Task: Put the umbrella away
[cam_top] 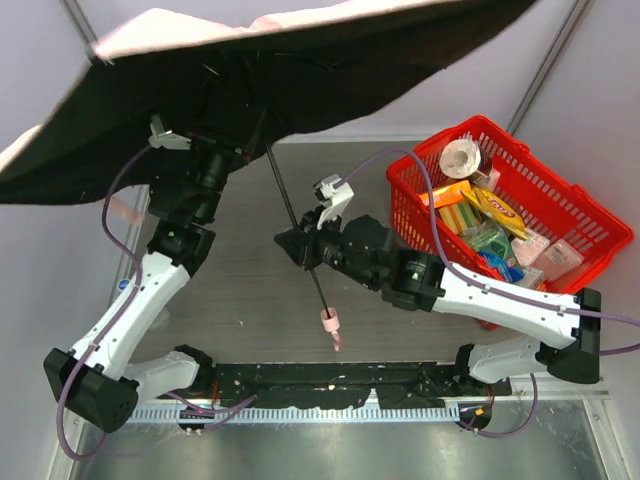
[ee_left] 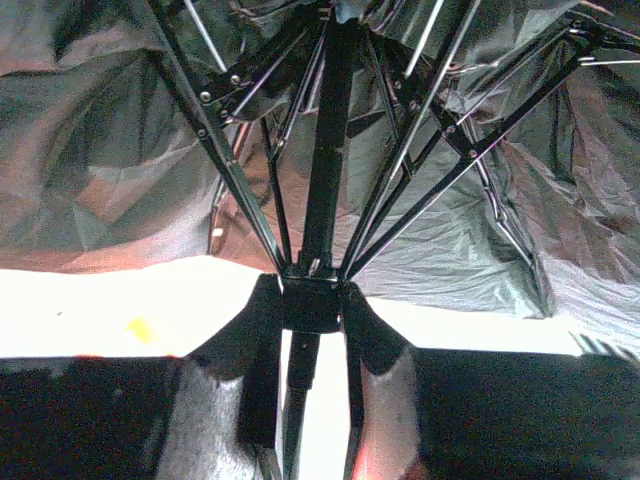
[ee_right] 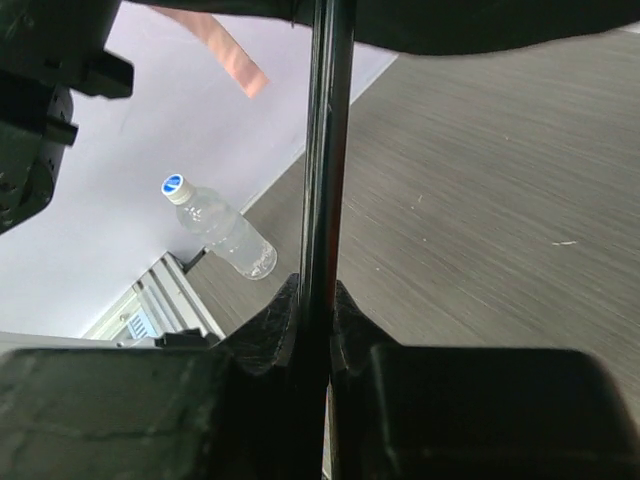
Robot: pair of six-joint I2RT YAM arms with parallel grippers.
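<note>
Umbrella (cam_top: 250, 90) in L pincer (ee_left: 312, 305), R pincer (ee_right: 316, 305)

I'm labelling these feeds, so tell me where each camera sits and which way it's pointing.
Top external: above and behind the bases, looking down on the table, open umbrella and red basket; both arms show.
Left wrist: on the left arm, looking up into the canopy ribs; left end effector clamps the runner.
Right wrist: on the right arm, looking along the shaft toward a water bottle; right end effector grips it.
Shared: both wrist views show the black shaft.
</note>
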